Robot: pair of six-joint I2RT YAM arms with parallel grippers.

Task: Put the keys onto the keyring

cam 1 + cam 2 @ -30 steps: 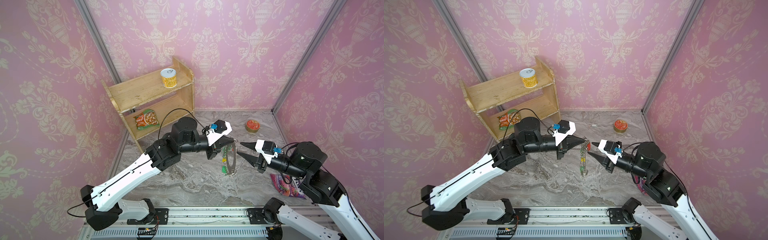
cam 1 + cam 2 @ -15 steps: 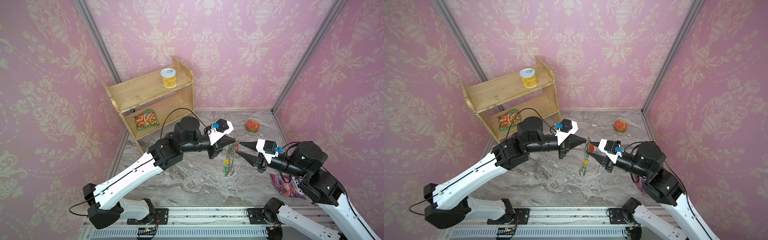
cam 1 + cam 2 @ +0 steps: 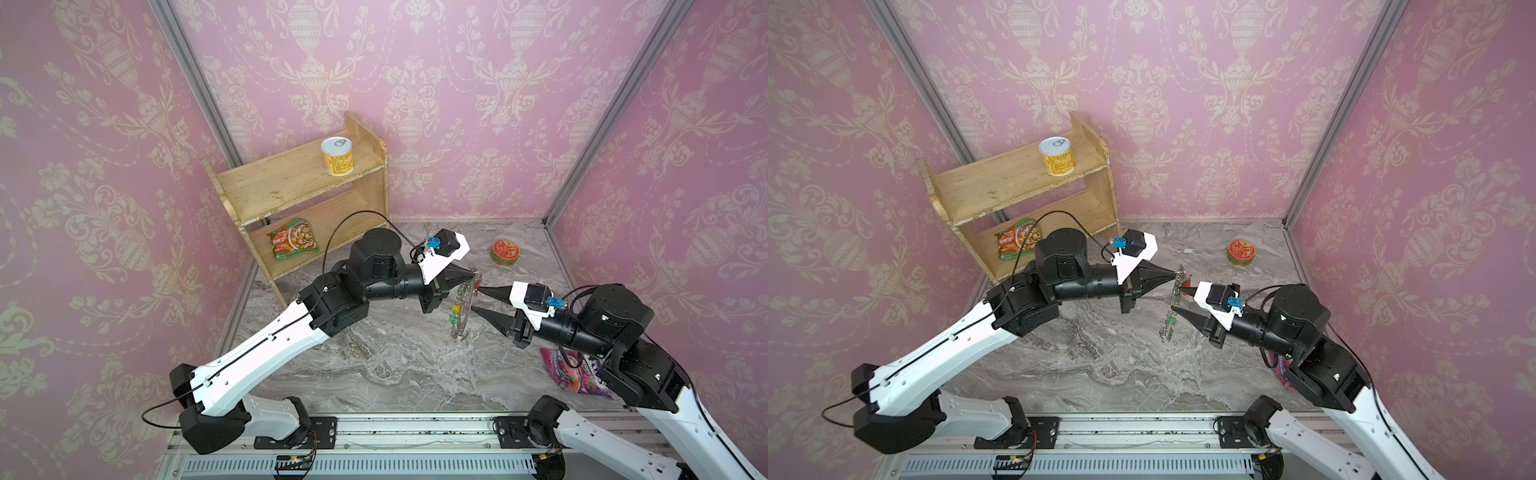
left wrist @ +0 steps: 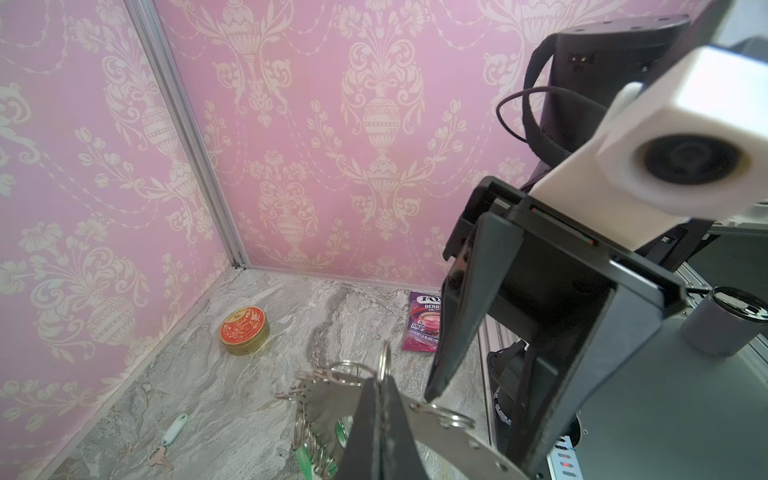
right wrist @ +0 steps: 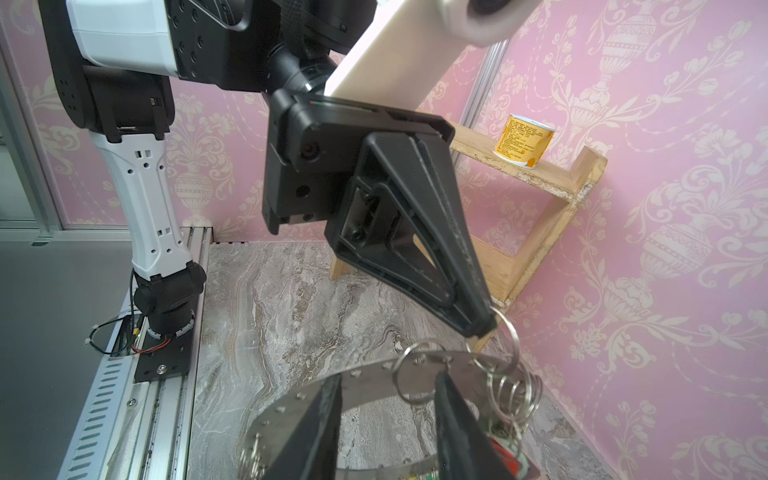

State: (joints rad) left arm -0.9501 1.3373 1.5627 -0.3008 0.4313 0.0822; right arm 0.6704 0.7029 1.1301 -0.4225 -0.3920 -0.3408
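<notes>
**fob_fan:** Two tools are being pointed nose to nose here. Where's the keyring (image 3: 466, 316) being held?

**ringwrangler:** It's being pinched at its top rim by the left tool (image 3: 473, 274), jaws closed tight on it. It's being hung edge-on, long axis straight down toward the counter (image 3: 374, 365). The right tool (image 3: 478, 298) is being held just beside it on the right, jaws partly apart, tips at the ring's flat face, nothing gripped as far as can be told.

**fob_fan:** And the white-tagged key (image 3: 1188, 250)?

**ringwrangler:** It's being seen flat on the counter just behind the ring, toward the back wall. Only the right tool is free, so a reach back past the ring is probably being called for.
</notes>
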